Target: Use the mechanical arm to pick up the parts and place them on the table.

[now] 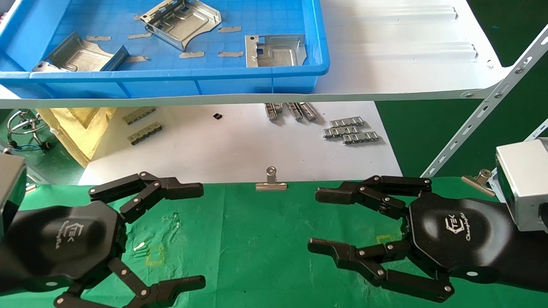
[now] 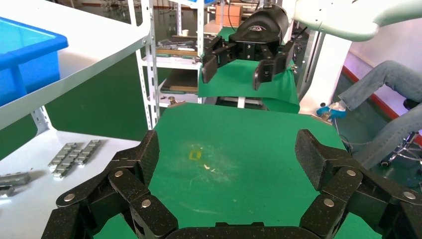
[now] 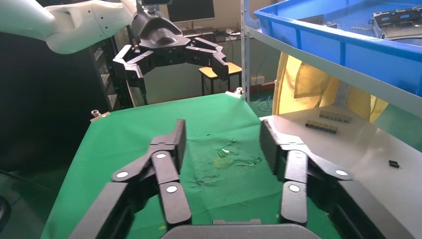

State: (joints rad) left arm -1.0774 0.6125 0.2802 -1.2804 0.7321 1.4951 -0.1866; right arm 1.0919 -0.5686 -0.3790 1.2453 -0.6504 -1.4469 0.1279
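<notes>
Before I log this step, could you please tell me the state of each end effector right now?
Left end effector: open, holding nothing, above the green table.
Right end effector: open, holding nothing, above the same table.

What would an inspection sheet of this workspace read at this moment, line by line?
Surface: green cloth table, wrinkled, with yellow square marks; no parts on it.
Job's things: three silver parts lie in the blue bin on the white shelf.
Clutter: grey linked strips on the white sheet; binder clip at the cloth edge.
Grippers: left gripper and right gripper both open, empty, over the cloth.
Cables: blue cable at far left.
Surroundings: seated person's legs in the left wrist view.
</notes>
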